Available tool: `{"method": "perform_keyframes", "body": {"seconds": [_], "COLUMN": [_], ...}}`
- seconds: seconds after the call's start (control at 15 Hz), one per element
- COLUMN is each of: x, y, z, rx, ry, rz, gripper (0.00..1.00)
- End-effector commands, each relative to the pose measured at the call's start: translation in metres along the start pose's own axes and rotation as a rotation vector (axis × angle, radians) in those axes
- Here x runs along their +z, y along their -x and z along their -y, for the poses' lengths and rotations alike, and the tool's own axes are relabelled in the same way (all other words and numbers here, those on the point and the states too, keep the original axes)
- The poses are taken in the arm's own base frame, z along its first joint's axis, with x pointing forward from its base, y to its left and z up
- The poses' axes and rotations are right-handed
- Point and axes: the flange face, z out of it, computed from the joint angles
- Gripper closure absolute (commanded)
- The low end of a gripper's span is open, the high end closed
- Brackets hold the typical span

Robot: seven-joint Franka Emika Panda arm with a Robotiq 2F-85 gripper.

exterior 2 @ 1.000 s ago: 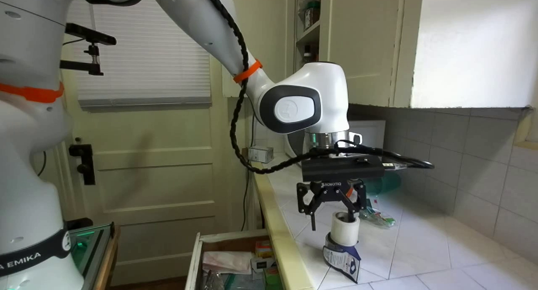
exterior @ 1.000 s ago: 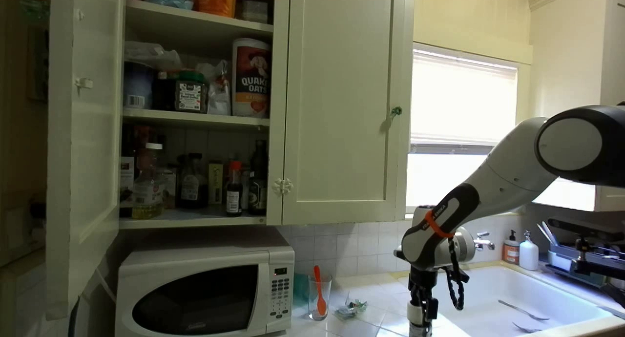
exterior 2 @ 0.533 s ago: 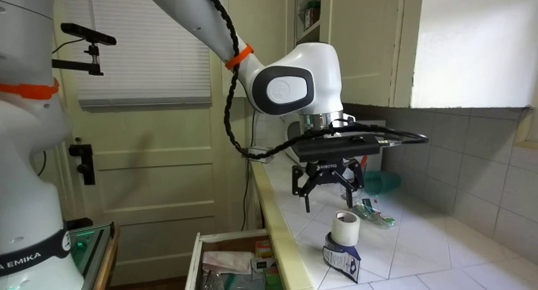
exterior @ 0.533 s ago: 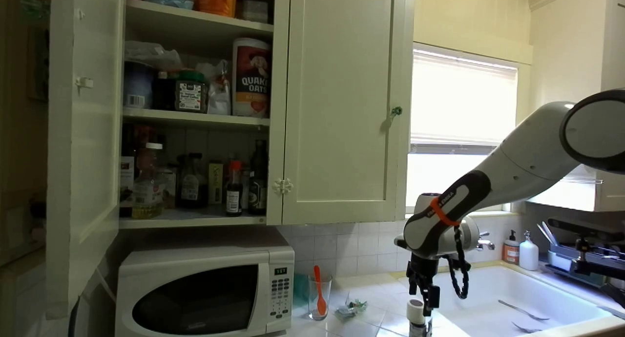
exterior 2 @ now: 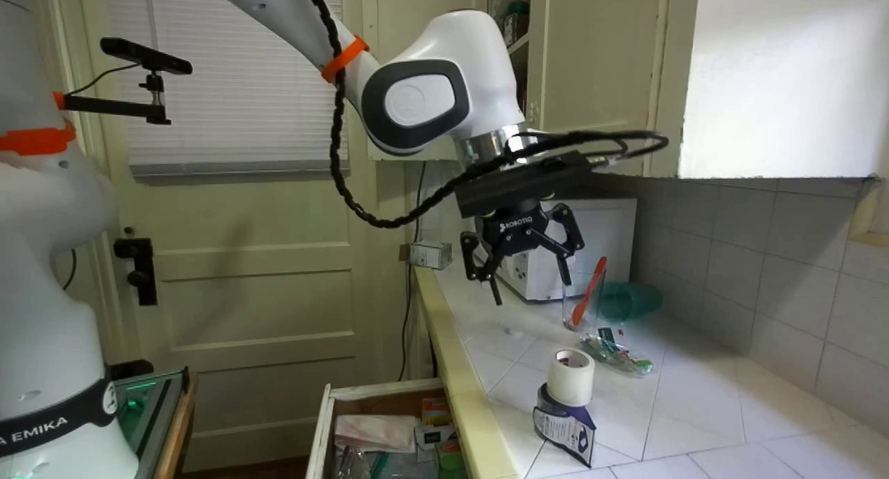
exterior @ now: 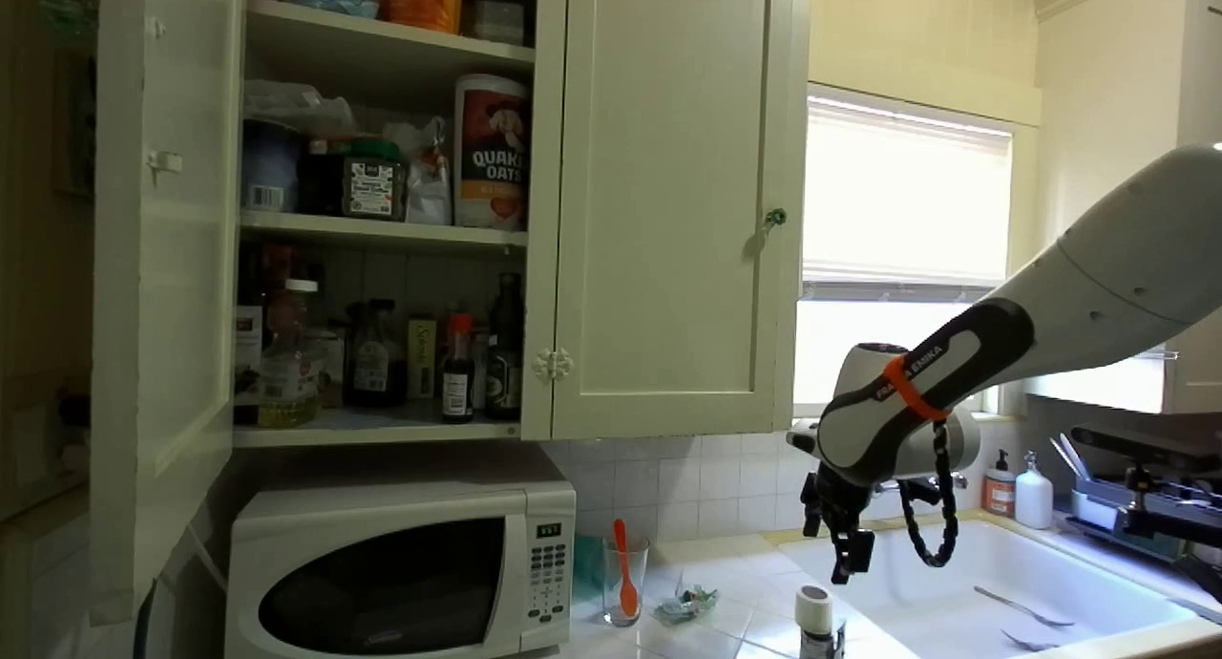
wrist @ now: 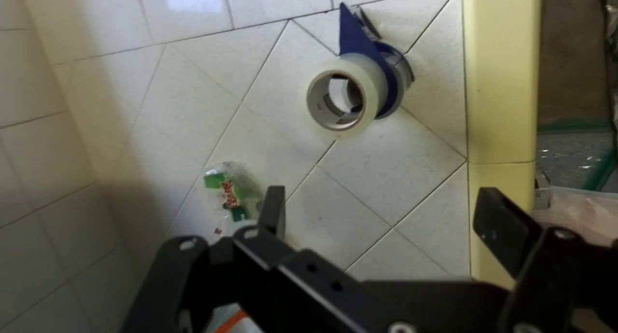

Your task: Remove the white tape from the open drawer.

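Now that the arm (exterior 2: 417,101) has lifted and tilted back, it's clear of the counter (exterior 2: 694,396) that runs beside the drawer (exterior 2: 385,389). Gripper (exterior 2: 531,281) hangs well above drawer level, fingers (wrist: 275,210) spread, nothing between them. A second ago one finger was down at the core of the tape (exterior 2: 571,383); it hasn't moved since, standing on a printed blue piece (exterior 2: 568,430) on the counter, beside the drawer, not in it. My read: it's let go, removal looks done, only backing off left. Hard to see: drawer is cropped at the frame bottom, inside is a jumble. Can't tell if the tape is fixed to that blue piece.
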Motion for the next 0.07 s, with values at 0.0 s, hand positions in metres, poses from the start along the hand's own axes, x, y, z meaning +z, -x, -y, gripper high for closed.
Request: {"method": "perform_keyframes", "body": {"seconds": [0.0], "x": [-0.0081], "y": [-0.0030], "z": [0.0036], "rx": [-0.008], "ry": [0.026], "rz": [-0.009], "gripper": [0.00]}}
